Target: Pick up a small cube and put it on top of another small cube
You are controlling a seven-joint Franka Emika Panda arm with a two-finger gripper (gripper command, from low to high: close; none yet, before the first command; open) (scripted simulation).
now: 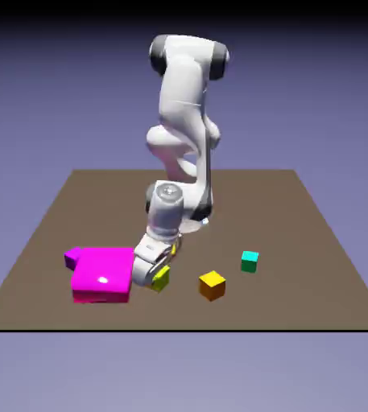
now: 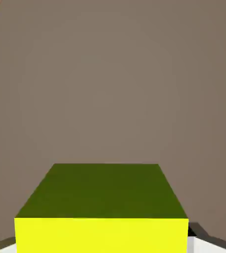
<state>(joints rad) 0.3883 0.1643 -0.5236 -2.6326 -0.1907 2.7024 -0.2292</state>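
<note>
Brown table (image 1: 299,241) — tool (image 1: 156,272) clamped tight on small cube (image 2: 102,207), w/ cube low, beside magenta block (image 1: 102,273).

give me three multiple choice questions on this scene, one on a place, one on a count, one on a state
1. Where is the gripper in the exterior view?
A. beside the flat magenta block
B. over the small teal cube
C. at the brown table's far edge

2. How many small cubes lie on the table?
A. two
B. three
C. five

3. What are the jaws doing?
A. standing open
B. shut on nothing
C. shut on the small yellow-topped cube with lime-olive sides

Answers: 1 A, it sits at the block's right side. 2 C, lime-olive, teal, purple, yellow and the orange-sided cube. 3 C, the hand view shows it filling the gap.
</note>
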